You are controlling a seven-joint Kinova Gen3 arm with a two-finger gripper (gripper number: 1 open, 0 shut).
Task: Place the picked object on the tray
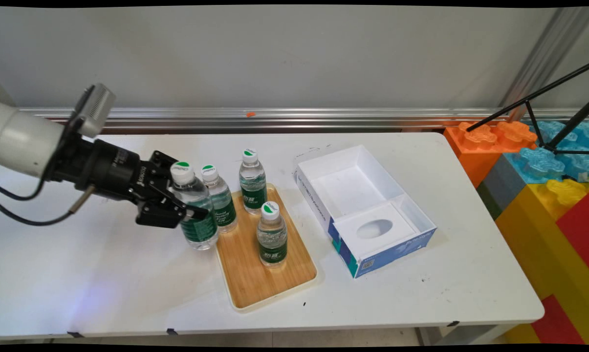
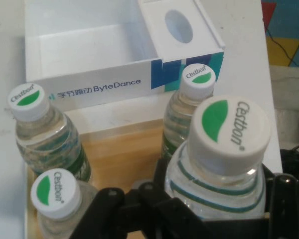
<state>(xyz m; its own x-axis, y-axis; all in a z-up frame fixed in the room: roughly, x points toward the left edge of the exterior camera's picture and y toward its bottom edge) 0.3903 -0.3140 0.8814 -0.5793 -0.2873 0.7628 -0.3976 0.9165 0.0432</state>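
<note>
Closest to the hand camera, a water bottle with a white cap marked with a green leaf sits clamped between the black fingers of the hand, which grips it around the body. From the main camera this held bottle stands upright just off the left edge of a wooden tray on the white bench; whether its base touches the bench cannot be told. Three more bottles stand upright on the tray: one just beside the held bottle, one at the tray's far end, and one near the tray's middle. Right of the tray lies an open white box with blue sides, holding a white insert with an oval hole at its near end. Large orange, blue, yellow and red toy blocks stand off the bench's right end.
</note>
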